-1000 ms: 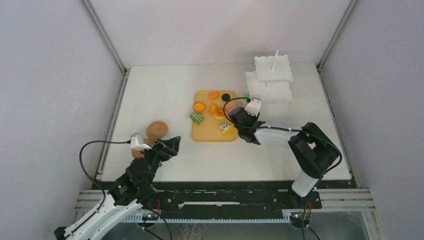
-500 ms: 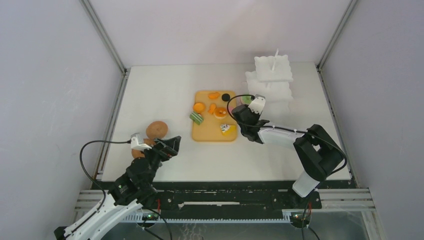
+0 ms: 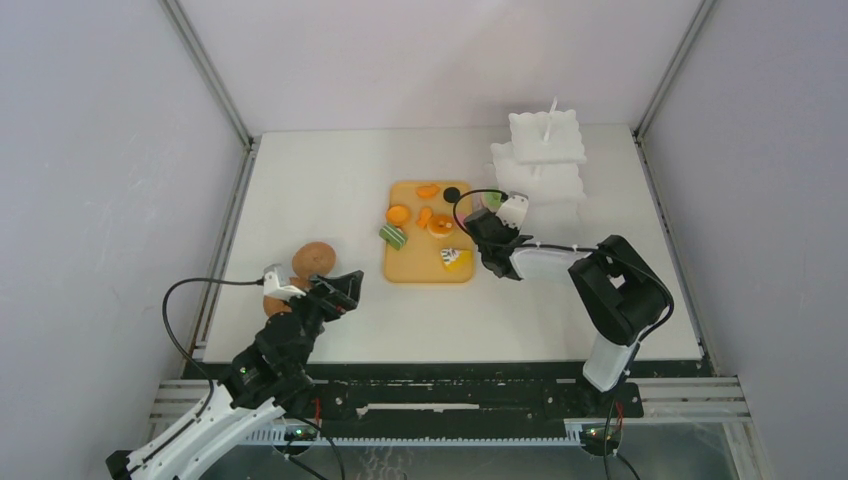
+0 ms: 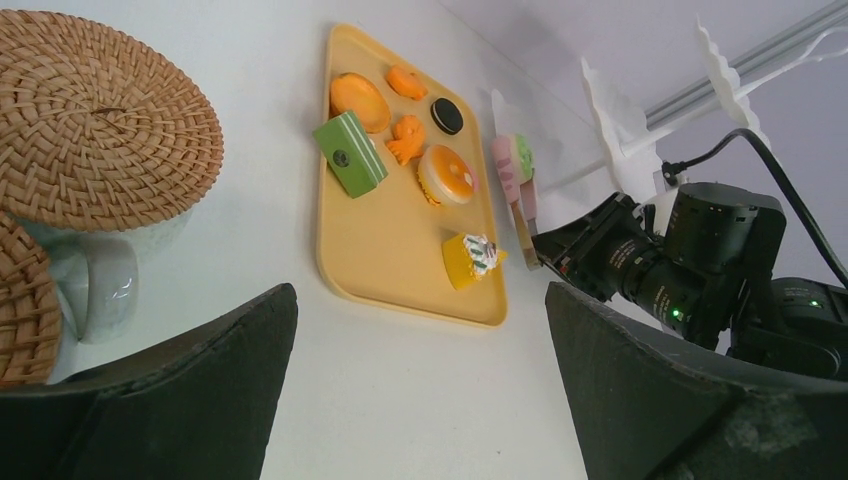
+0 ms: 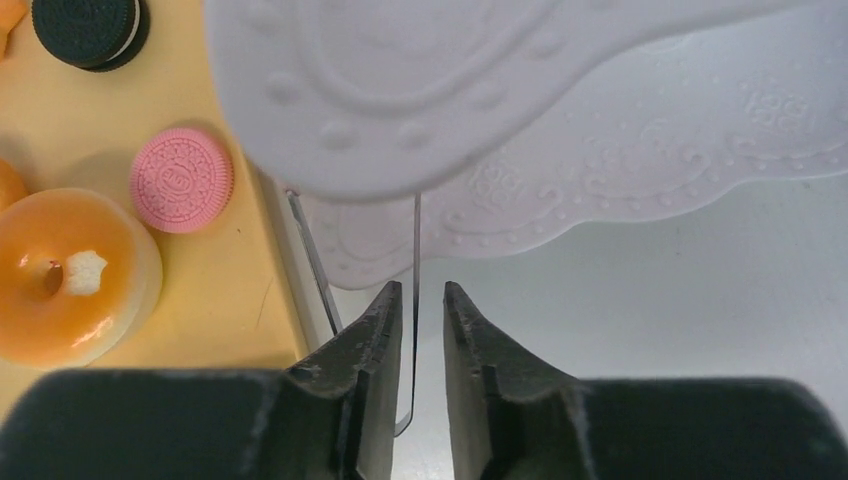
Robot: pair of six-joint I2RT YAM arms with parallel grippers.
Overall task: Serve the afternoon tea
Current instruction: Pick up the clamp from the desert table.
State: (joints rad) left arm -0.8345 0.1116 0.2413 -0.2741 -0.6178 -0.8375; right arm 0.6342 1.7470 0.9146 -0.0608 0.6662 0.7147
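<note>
Toy pastries lie on the yellow tray [image 3: 428,268]: an orange tart [image 4: 360,100], a green block [image 4: 350,155], a black round [image 4: 447,116], an orange donut [image 4: 447,175] and a yellow wedge [image 4: 470,260]. A pink round [image 5: 181,180] lies near the tray's right edge. Two woven coasters [image 4: 100,120] and a mug [image 4: 95,285] sit at the left. My left gripper [image 4: 420,295] hovers wide open over bare table near them. My right gripper [image 5: 420,290] is low beside the tray. Its jaws are narrowly apart around one thin arm of the tongs [image 5: 415,250], with a gap on both sides.
A white tiered stand [image 3: 540,165] with scalloped plates rises at the back right. Its lower plates [image 5: 560,150] hang just above and ahead of my right gripper. A pink and green piece [image 4: 512,170] lies between the tray and the stand.
My right gripper has shifted slightly back toward the stand and its forearm has swung in. The left arm has not moved.
</note>
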